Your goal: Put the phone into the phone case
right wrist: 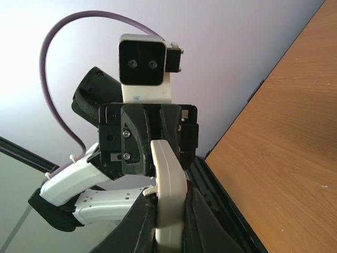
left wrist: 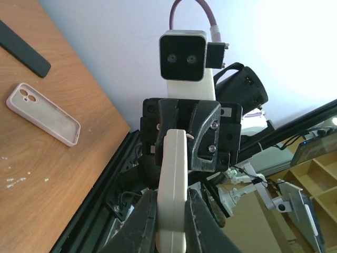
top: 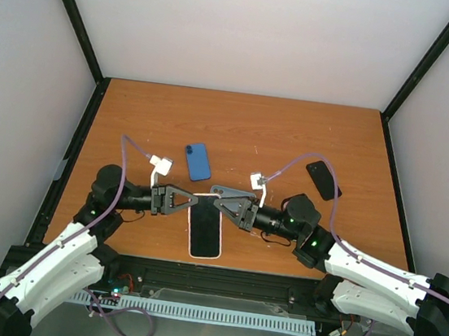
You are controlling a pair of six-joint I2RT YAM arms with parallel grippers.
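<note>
**A:** We went through all three views and can't read a single word or number anywhere. You?

**B:** Same for us. The pink case (left wrist: 43,114) looks plain, and the camera housing (right wrist: 143,63) shows us no legible mark.

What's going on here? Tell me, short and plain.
Both arms have hold of the same thing. The left gripper and the right gripper are each closed on the top end of the phone, which is dark screen up near the front edge of the table. The pink phone case lies on the table, apart from the phone, so the phone is not in it yet.
</note>
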